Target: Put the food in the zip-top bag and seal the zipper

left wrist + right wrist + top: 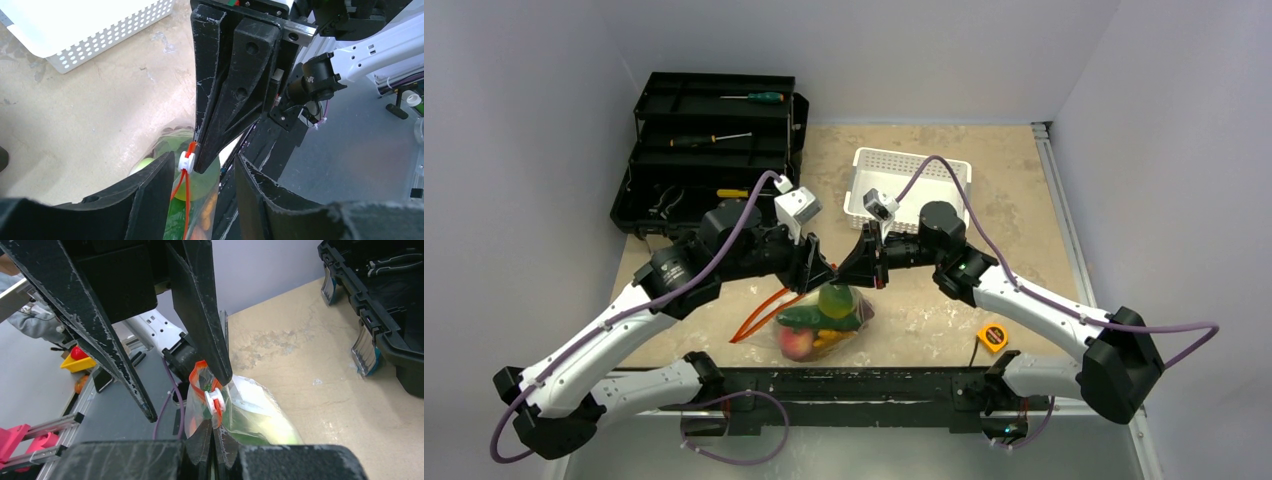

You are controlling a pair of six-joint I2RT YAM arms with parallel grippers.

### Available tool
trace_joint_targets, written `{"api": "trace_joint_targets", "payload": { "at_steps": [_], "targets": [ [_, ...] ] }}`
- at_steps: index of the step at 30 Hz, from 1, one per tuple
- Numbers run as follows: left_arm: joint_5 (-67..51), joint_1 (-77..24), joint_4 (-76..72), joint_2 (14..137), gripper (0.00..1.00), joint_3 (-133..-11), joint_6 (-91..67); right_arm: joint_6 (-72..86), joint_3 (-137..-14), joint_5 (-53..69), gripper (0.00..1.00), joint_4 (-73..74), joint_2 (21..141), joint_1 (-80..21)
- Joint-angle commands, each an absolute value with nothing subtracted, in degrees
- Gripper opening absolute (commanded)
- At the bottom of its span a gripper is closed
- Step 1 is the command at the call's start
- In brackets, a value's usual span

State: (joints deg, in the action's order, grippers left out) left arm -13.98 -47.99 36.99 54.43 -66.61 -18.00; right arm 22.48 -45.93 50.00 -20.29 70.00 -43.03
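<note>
Food (pixel 819 320) bagged — sealing, mid-frame: right gripper (pixel 214 442) clenched on bag (pixel 255 410), left gripper (pixel 206 167) released astride slider (pixel 187 161); next I pinch, drag it.

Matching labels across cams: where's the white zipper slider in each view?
Top external: not discernible, hidden above the zip-top bag.
Left wrist: slider lower centre, touching the tip of the right gripper.
Right wrist: slider centre, just above that gripper's own shut fingers.
Shared landmark: orange-red zipper, which runs into the slider in both wrist views.
</note>
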Motion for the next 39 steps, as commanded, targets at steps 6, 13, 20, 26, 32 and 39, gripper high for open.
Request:
{"api": "trace_joint_targets", "payload": {
  "at_steps": [6, 13, 20, 26, 32, 39],
  "targets": [
    [-16.29, -46.94, 34.41, 55.27, 0.36, -65.60, -18.62, 22.68, -46.73, 50.07, 0.00, -22.16, 68.74, -43.01],
    [-16.38, -46.69, 34.76, 55.29, 0.33, -64.36, -18.39, 22.68, -46.78, 50.53, 0.00, -22.36, 68.73, -43.06],
    [-15.65, -46.20, 34.67, 54.24, 0.16, -63.95, -18.72, 22.49, -46.70, 50.27, 0.00, -22.13, 68.77, -43.07],
    [-16.20, -45.84, 34.62, 53.66, 0.15, -63.48, -18.94, 21.95, -46.72, 50.31, 0.00, -21.26, 68.32, -43.02],
    [-16.18, -45.70, 34.28, 53.79, 0.00, -63.45, -18.90, 21.21, -46.98, 50.48, 0.00, -21.24, 68.29, -43.24],
    [-18.25, -45.53, 33.10, 53.32, 0.00, -63.32, -18.81, 18.29, -48.63, 50.02, 0.16, -18.99, 69.27, -44.52]
  ]
}}
